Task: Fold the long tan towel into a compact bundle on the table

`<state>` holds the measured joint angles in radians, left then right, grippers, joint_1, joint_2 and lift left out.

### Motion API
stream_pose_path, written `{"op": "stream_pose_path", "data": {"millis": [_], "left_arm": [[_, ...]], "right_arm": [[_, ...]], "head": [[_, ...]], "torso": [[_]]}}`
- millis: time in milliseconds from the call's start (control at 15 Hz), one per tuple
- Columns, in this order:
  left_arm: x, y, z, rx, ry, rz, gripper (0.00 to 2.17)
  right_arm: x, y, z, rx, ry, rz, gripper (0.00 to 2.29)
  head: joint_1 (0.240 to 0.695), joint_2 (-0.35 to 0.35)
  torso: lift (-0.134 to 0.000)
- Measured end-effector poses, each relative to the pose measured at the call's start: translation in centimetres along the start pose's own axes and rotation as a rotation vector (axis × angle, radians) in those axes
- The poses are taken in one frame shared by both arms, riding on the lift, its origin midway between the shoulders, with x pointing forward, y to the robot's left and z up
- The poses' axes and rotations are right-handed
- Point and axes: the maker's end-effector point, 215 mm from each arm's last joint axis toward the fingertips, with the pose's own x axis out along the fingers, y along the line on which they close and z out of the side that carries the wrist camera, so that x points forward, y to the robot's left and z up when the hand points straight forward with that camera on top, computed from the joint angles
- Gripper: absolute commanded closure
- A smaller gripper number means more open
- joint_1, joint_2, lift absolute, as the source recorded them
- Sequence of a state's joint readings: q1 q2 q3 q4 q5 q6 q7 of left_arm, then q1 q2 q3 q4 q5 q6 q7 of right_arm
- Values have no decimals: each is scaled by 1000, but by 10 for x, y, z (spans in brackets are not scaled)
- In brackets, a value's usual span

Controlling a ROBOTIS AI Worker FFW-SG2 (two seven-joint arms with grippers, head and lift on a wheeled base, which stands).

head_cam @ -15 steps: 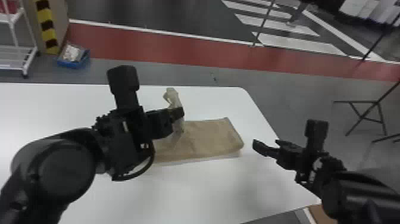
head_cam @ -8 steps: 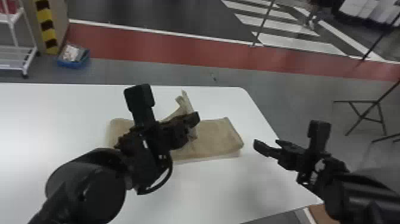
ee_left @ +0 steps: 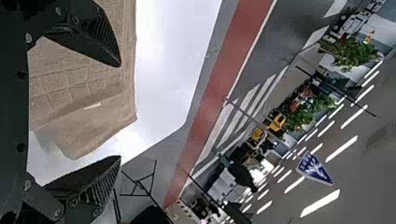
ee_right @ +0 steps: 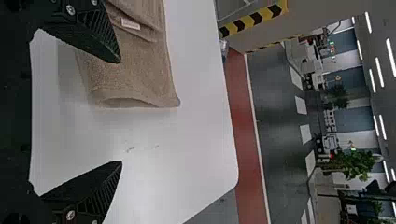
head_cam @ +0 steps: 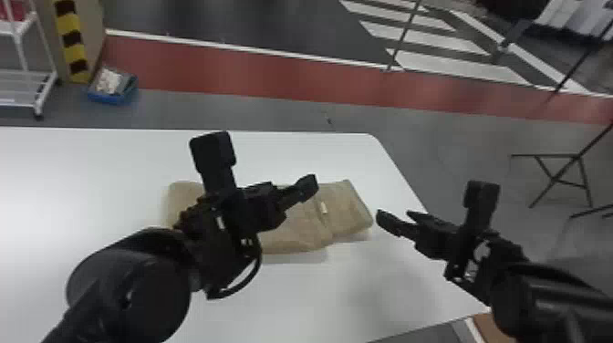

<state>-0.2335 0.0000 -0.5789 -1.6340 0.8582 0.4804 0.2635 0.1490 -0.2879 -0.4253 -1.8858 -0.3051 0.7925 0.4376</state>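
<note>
In the head view my left gripper is over the tan towel, which lies on the white table with one layer folded over toward its right part and a small pale tag on top. The left wrist view has the left gripper open, its fingers wide apart, the towel lying beyond them. Just off the towel's right end is my right gripper. In the right wrist view that gripper stands open with nothing between its fingers, near the towel's end.
The white table has its rounded far right corner beyond the towel. Past it on the floor are a blue bin, a white rack at the left and a black stand at the right.
My left gripper has moved right and let go of the towel part it held up, which has dropped flat onto the rest. The right arm has barely moved.
</note>
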Motion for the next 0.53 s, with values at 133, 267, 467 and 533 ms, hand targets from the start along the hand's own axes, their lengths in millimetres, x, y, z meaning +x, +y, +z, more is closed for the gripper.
{"op": "stream_pose_path", "data": {"millis": [133, 267, 467, 533], "left_arm": [[-13, 26, 24, 45, -35, 52, 49], [-43, 72, 59, 82, -83, 124, 76], [-96, 128, 91, 115, -141, 200, 83], [-111, 140, 93, 118, -149, 215, 83]], "right_arm": [[6, 24, 1, 5, 18, 30, 346], [18, 53, 0, 15, 55, 71, 346], [41, 94, 6, 14, 85, 131, 346], [49, 104, 4, 15, 97, 148, 346]], "head": [[695, -350], [695, -350], [695, -279], [695, -251]], "torso": [[-125], [-125], [-125], [-125]]}}
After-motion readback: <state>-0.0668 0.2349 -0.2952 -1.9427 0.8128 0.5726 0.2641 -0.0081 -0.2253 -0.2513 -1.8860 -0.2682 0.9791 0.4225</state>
